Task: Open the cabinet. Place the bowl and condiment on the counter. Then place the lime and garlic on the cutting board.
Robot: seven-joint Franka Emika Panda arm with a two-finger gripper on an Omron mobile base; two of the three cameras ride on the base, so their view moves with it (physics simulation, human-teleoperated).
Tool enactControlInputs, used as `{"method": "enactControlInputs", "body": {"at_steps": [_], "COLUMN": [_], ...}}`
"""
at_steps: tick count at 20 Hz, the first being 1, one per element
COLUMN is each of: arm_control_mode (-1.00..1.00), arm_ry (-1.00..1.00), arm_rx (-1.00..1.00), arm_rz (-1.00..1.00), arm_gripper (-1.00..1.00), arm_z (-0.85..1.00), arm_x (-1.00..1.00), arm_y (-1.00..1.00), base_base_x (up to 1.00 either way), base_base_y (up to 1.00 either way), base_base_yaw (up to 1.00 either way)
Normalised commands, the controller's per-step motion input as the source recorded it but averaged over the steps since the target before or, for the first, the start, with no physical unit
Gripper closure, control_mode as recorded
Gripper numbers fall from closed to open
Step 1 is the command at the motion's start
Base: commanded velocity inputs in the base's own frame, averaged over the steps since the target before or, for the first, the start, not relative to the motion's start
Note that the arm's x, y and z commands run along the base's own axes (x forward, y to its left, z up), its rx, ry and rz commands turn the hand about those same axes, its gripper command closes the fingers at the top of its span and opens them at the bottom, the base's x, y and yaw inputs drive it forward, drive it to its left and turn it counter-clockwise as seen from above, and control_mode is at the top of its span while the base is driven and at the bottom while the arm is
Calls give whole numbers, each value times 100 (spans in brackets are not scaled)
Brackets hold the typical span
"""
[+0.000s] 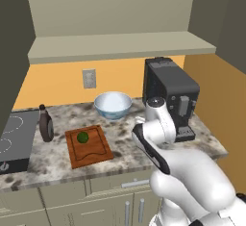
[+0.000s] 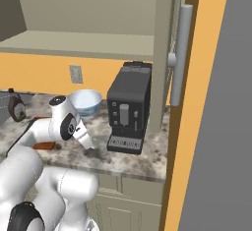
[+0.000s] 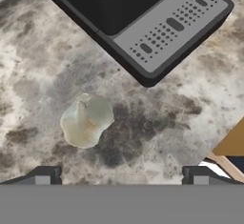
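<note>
garlic (image 3: pixel 86 119) | on counter (image 3: pixel 38 75) | just ahead of open tool (image 3: pixel 121 174)

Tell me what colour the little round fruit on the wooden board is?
Dark green. The lime sits on the reddish-brown cutting board, clearest in the left base view.

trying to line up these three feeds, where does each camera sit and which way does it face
Left base view: behind the arm on its left, looking forward and down at the counter, cutting board with lime, bowl, condiment; arm rises lower right.
Right base view: behind on its right, facing the coffee machine and open cabinet; arm lower left.
Hand view: on the hand, looking down at the garlic; open gripper at bottom.
Shared: coffee machine, counter.
</note>
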Motion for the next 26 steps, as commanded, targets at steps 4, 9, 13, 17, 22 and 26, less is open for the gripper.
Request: {"method": "enactControlInputs", "body": {"at_steps": [4, 9, 13, 17, 22, 26], "arm_control_mode": [-100, -100, -100, -100, -100, -100], "arm_ry": [0, 0, 0, 1, 2, 2], "arm_rx": [0, 0, 0, 0, 0, 0], "arm_rz": [0, 0, 0, 0, 0, 0], "arm_gripper": [-100, -100, -100, -100, -100, -100], "arm_z": [-12, -16, -14, -11, -13, -14], "arm_x": [15, 12, 11, 11, 7, 6], "arm_y": [1, 6, 7, 0, 0, 0], "base_base_x": [0, 0, 0, 0, 0, 0], "base_base_y": [0, 0, 0, 0, 0, 0], "base_base_yaw": [0, 0, 0, 0, 0, 0]}}
